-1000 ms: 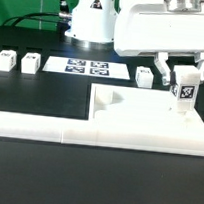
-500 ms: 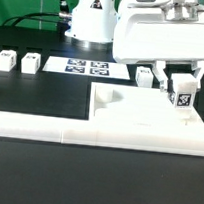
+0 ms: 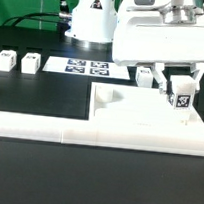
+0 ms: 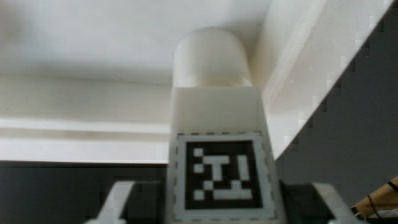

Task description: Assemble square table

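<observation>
The short white plastic leg (image 3: 182,94) bears a black-and-white square marker tag (image 4: 222,178). The large flat white square plastic panel (image 3: 139,111) and the long low white L-shaped rail (image 3: 47,128) are plain white against the black tabletop (image 3: 40,100). The marker board (image 3: 87,67) is white with black tag patterns.

The arm (image 3: 161,35) is showing as a bulky, glossy white shell with softly rounded corners, and its upper edge is carrying darker grey fittings. The rounded white column (image 3: 92,19) behind it is bearing a small black triangular mark high on its front. Under the shell the gripper (image 3: 181,87) is presenting two short pale fingers (image 3: 161,79) below a white body, in the wrist view the pads (image 4: 121,205) are appearing as pale grey blocks with flat inner faces, and a thin green cable (image 3: 32,20) is lying beside the column.
</observation>
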`<state>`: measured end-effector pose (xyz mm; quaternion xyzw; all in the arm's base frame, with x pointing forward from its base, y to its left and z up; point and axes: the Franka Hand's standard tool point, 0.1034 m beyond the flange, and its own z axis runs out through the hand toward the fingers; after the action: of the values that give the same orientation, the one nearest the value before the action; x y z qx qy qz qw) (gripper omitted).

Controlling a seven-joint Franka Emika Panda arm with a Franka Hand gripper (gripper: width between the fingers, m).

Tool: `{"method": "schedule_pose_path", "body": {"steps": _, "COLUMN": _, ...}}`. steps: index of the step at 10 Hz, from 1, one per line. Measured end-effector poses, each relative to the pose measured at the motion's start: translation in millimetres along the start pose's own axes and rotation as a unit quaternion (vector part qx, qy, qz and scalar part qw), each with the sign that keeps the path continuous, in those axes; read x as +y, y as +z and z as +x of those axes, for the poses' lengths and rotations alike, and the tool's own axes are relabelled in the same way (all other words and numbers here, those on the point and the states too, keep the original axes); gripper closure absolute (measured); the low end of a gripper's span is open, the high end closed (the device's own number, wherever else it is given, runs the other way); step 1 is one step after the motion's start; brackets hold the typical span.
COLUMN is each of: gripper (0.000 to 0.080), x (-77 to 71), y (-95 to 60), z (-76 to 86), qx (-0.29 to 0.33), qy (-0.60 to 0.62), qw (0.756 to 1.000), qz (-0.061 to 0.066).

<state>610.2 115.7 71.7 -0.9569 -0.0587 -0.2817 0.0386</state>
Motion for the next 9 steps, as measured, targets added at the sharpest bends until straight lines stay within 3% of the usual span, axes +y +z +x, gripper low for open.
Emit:
{"method": "schedule_pose_path", "body": {"steps": 1, "gripper": 0.0331, "x": 0.0, "y": 0.0, "z": 0.0, "qx": 0.0, "qy": 0.0, "qw": 1.0, "qz": 0.0}}
{"method": "schedule_pose_path", "body": {"steps": 2, "gripper": 0.0331, "x": 0.0, "y": 0.0, "z": 0.0, "qx": 0.0, "qy": 0.0, "qw": 1.0, "qz": 0.0}}
{"method": "schedule_pose_path", "body": {"steps": 3, "gripper": 0.0206, "x": 0.0, "y": 0.0, "z": 0.0, "qx": 0.0, "qy": 0.0, "qw": 1.0, "qz": 0.0}}
{"method": "schedule_pose_path", "body": {"steps": 5, "gripper": 0.0155, "x": 0.0, "y": 0.0, "z": 0.0, "qx": 0.0, "qy": 0.0, "qw": 1.0, "qz": 0.0}}
{"method": "schedule_pose_path", "body": {"steps": 9, "gripper": 0.015, "x": 0.0, "y": 0.0, "z": 0.0, "qx": 0.0, "qy": 0.0, "qw": 1.0, "qz": 0.0}}
